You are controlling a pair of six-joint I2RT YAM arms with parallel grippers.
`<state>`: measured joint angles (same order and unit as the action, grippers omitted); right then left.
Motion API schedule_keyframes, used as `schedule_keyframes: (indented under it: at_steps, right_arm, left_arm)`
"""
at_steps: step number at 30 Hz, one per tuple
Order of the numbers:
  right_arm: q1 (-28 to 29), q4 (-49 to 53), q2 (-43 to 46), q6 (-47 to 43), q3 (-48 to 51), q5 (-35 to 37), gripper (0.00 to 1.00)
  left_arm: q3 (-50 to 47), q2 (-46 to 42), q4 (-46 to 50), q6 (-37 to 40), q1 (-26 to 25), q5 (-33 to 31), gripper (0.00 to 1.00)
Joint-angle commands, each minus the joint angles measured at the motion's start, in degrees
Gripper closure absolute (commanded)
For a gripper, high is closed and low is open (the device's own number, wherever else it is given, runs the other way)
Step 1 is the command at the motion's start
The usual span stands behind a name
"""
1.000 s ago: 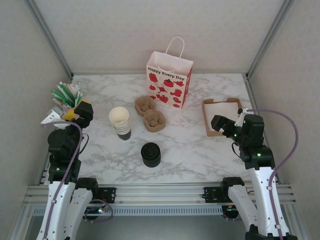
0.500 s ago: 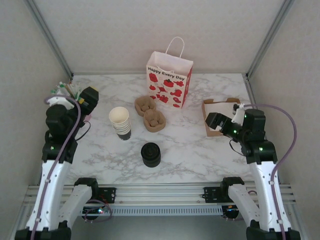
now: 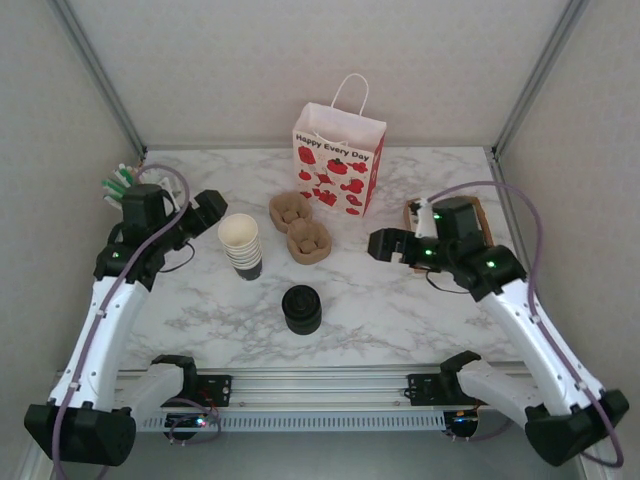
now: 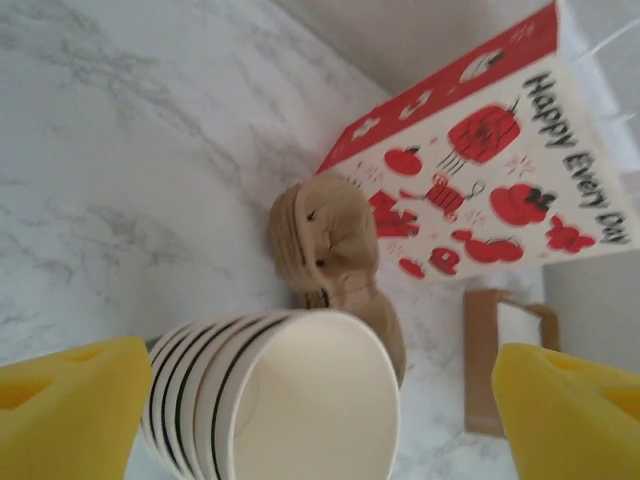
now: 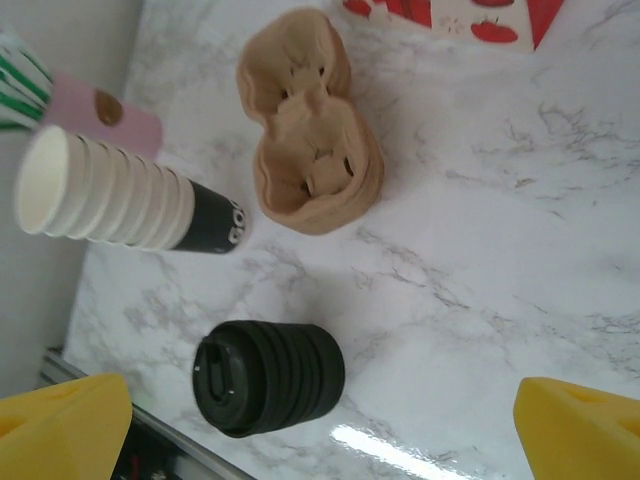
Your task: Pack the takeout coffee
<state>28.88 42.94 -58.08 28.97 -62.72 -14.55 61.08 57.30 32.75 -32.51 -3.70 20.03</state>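
Observation:
The takeout coffee is out of view. My left gripper (image 3: 205, 210) hangs open just left of a stack of lidless white-rimmed cups (image 3: 240, 243). In the left wrist view the stack's open mouth (image 4: 300, 400) lies between the yellow fingertips (image 4: 70, 410), with a gap on the right side. My right gripper (image 3: 385, 245) is open over the table right of centre, nothing between its fingers (image 5: 580, 430). It looks down on a squat black stack of lids (image 5: 270, 378), which stands near the front middle (image 3: 301, 308).
A red-and-white paper bag (image 3: 338, 160) stands open at the back centre. A stack of brown pulp two-cup carriers (image 3: 300, 228) lies before it. A cardboard tray (image 3: 470, 210) sits at the right behind my right arm. Green-and-white straws (image 3: 118, 183) stand at the far left.
Both arms have swung inward. The left gripper moved from the straws to the cup stack. The right gripper left the cardboard tray and moved toward the centre.

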Motion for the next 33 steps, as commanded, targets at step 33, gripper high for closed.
schedule_keyframes:
  at_steps: [33]
  right_arm:
    - [7.19,-16.57,-16.22,4.21,0.62,-6.68,0.18]
  left_arm:
    - [26.66,20.31,30.84,10.41,-28.59,-20.68,0.57]
